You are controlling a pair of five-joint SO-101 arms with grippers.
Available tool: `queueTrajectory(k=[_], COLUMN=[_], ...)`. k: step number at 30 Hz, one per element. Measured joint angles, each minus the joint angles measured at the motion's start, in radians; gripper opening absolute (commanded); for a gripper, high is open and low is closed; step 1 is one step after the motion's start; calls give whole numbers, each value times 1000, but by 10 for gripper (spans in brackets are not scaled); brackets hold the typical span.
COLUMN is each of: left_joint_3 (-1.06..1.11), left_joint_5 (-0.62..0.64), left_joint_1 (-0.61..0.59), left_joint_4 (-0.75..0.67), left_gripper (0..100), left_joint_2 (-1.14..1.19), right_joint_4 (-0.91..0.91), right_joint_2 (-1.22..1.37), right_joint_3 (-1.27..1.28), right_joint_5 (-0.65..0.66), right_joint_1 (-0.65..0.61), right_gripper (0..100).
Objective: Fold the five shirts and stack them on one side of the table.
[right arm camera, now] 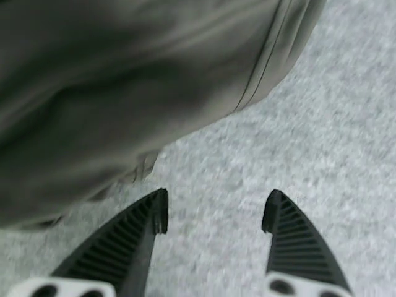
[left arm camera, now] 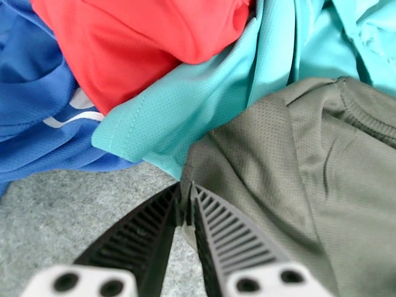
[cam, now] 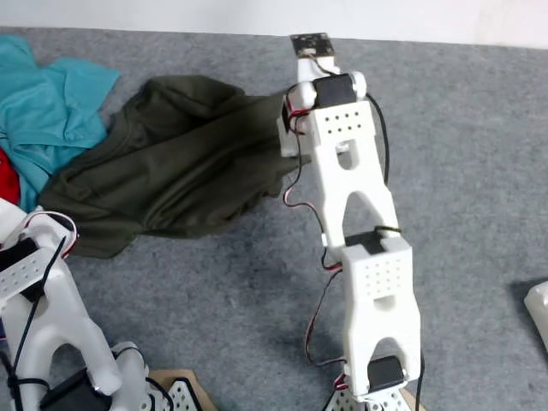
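An olive shirt (cam: 180, 163) lies crumpled on the grey table, left of the middle. In the left wrist view my left gripper (left arm camera: 186, 199) is shut, its tips pinching the edge of the olive shirt (left arm camera: 297, 167). A teal shirt (left arm camera: 204, 93), a red shirt (left arm camera: 142, 37) and a blue shirt (left arm camera: 37, 105) are heaped just beyond it. The teal shirt (cam: 47, 107) lies at the far left. My right gripper (right arm camera: 213, 213) stands open over bare table, just short of the olive shirt's hem (right arm camera: 124, 93). From above, the right gripper (cam: 291, 130) sits at the shirt's right edge.
The right arm (cam: 368, 257) stretches from the near edge up the middle of the table. The left arm (cam: 38, 291) stands at the near left corner. A white object (cam: 539, 312) pokes in at the right edge. Grey table surface (cam: 462, 154) lies to the right.
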Motion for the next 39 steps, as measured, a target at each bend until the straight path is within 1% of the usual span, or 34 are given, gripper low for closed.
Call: queueTrajectory(k=[6,12,17,24,27,30,34,39], left_joint_3=[0,0,0,0,0,9,44,48], left_joint_5=[0,0,0,0,0,0,0,0], left_joint_1=[0,0,0,0,0,0,0,0], left_joint_4=[0,0,0,0,0,-2,-57,-75], left_gripper=[6,6,6,6,6,6,6,6], left_joint_2=[0,0,0,0,0,0,0,0], right_joint_4=[-8,-103,-285,-643,-750,-816,-872,-934], right_joint_2=[-104,-170,-275,-373,-376,-376,-376,-376], right_joint_3=[249,499,744,1096,1152,1160,1162,1162], right_joint_5=[0,-25,-29,-60,-60,-60,-60,-60], right_joint_1=[-23,-97,-149,-152,-152,-152,-152,-152], right_gripper=[242,242,242,242,242,242,242,242])
